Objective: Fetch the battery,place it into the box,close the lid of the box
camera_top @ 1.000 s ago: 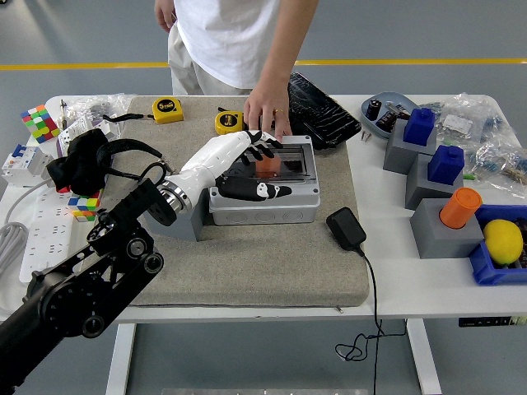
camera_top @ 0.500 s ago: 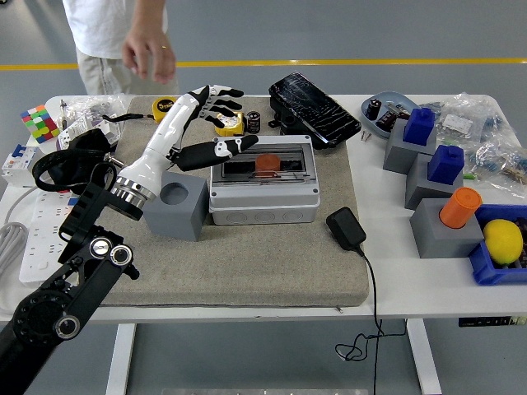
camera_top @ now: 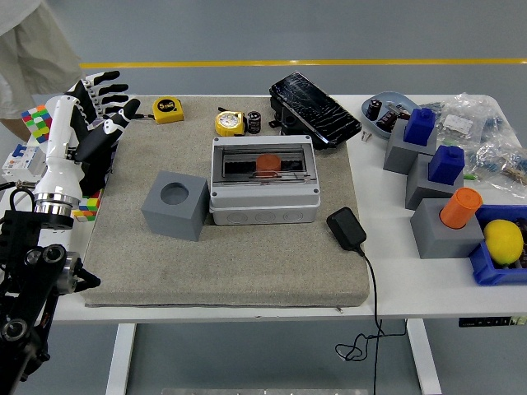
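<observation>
The grey box [camera_top: 263, 206] stands mid-mat with its clear lid [camera_top: 263, 164] lying flat over it; an orange object [camera_top: 266, 162] shows through the lid. A small black battery [camera_top: 254, 122] stands upright behind the box, next to a yellow tape measure [camera_top: 230, 123]. My left hand [camera_top: 109, 102], white with black fingers, is raised over the table's left side, far from the box. Its fingers are spread and hold nothing. My right arm is out of view.
A grey block with a round hole [camera_top: 174, 204] sits left of the box. A black charger [camera_top: 347, 228] and its cable lie to the right, and a black device [camera_top: 314, 99] behind. Grey-and-blue blocks [camera_top: 420, 132], an orange cylinder [camera_top: 459, 206] and a lemon [camera_top: 503, 240] crowd the right. A person [camera_top: 29, 49] stands at top left.
My left hand has lifted off the box and swung far left. The person's hand has left the box and the person has stepped off to the left.
</observation>
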